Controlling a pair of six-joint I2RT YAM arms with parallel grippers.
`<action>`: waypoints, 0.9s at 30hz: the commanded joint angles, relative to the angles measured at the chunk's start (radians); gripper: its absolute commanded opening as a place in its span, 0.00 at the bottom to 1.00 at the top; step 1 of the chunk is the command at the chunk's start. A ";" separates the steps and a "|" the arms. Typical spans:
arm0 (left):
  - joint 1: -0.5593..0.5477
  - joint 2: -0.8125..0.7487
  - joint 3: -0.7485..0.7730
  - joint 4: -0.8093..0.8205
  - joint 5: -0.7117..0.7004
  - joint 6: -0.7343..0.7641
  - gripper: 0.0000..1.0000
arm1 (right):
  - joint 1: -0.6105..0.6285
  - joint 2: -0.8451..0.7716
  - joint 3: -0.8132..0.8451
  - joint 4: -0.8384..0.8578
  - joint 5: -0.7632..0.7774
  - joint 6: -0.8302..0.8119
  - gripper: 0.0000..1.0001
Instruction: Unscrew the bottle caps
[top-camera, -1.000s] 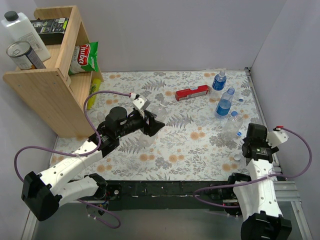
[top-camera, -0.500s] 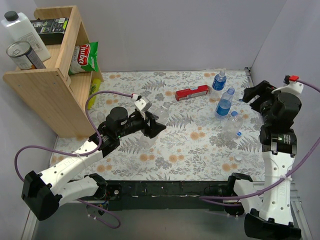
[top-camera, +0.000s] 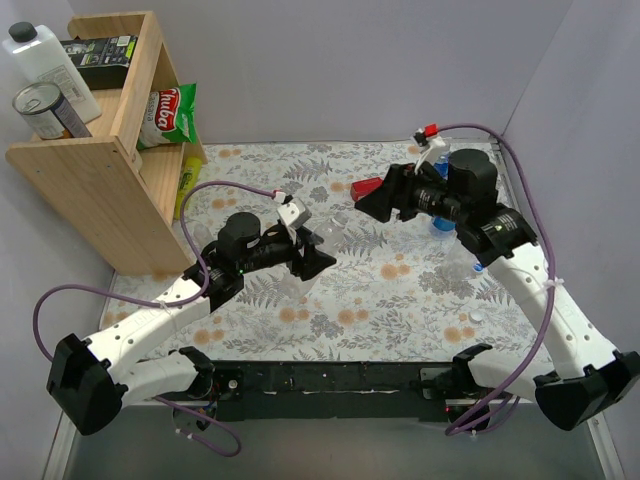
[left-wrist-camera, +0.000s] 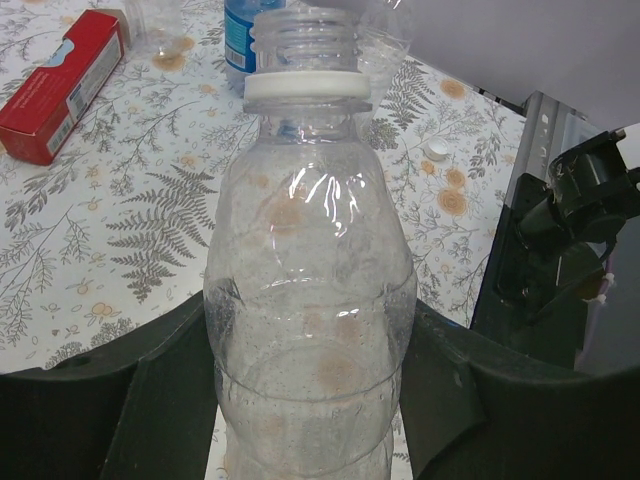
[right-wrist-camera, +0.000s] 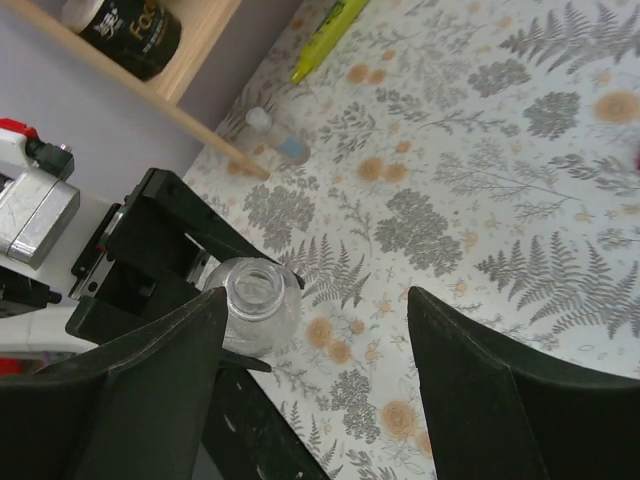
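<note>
My left gripper (top-camera: 306, 252) is shut on a clear, label-free bottle (left-wrist-camera: 308, 290) and holds it tilted above the table. Its neck (left-wrist-camera: 302, 40) is open, with no cap, only a white ring below the thread. My right gripper (top-camera: 376, 196) is open and empty, off to the bottle's right. In the right wrist view the bottle's open mouth (right-wrist-camera: 253, 288) sits beside my left finger (right-wrist-camera: 150, 370). A loose white cap (left-wrist-camera: 436, 150) lies on the table. A small capped bottle (right-wrist-camera: 276, 137) lies by the shelf foot. Blue-labelled bottles (top-camera: 438, 223) are mostly hidden behind my right arm.
A red box (left-wrist-camera: 60, 85) lies at the table's back middle, partly under my right gripper. A wooden shelf (top-camera: 95, 165) with a jug, can and snack bag stands at the left. A yellow item (right-wrist-camera: 326, 38) lies beside it. The loose cap (top-camera: 476, 314) lies front right.
My right arm has swung from the table's right edge up and left to the middle, gripper open, facing the held bottle. My left gripper with the bottle shifted slightly.
</note>
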 joint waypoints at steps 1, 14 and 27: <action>-0.005 -0.003 -0.004 0.018 0.031 0.030 0.36 | 0.066 0.048 0.028 0.066 -0.091 0.009 0.79; -0.005 0.017 0.004 0.010 0.034 0.029 0.36 | 0.181 0.163 0.030 0.099 -0.129 0.006 0.69; -0.005 0.016 0.005 0.010 -0.001 0.010 0.52 | 0.206 0.143 0.015 0.058 -0.085 -0.014 0.01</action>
